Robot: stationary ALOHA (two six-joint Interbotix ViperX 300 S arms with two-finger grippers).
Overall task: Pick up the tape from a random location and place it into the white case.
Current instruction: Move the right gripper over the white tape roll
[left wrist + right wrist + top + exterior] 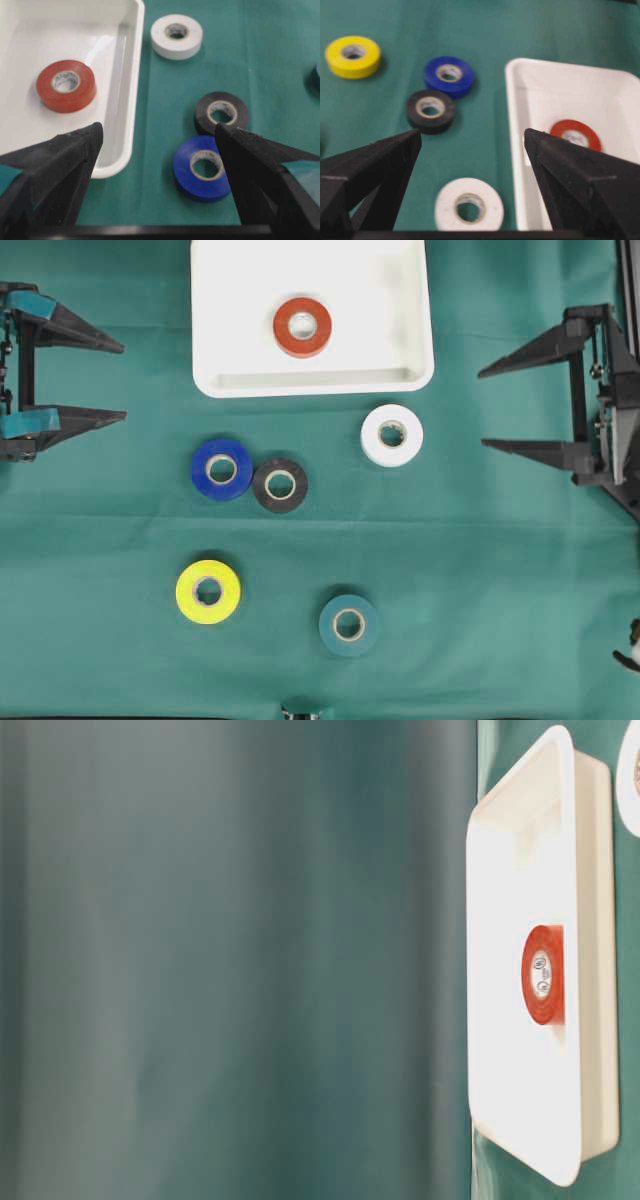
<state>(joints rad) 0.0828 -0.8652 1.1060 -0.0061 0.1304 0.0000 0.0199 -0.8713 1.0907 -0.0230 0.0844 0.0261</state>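
We see the left gripper (118,380) at the left table edge, its black fingers spread wide and empty; the right gripper (485,407) mirrors it at the right edge, equally wide, holding nothing. Between them, the large shallow white plastic case (312,383) holds a red tape roll (303,327) lying flat. On the green cloth (480,570) lie a white roll (392,435), a blue roll (222,469) touching a black roll (280,485), a yellow roll (208,591) and a teal roll (349,625).
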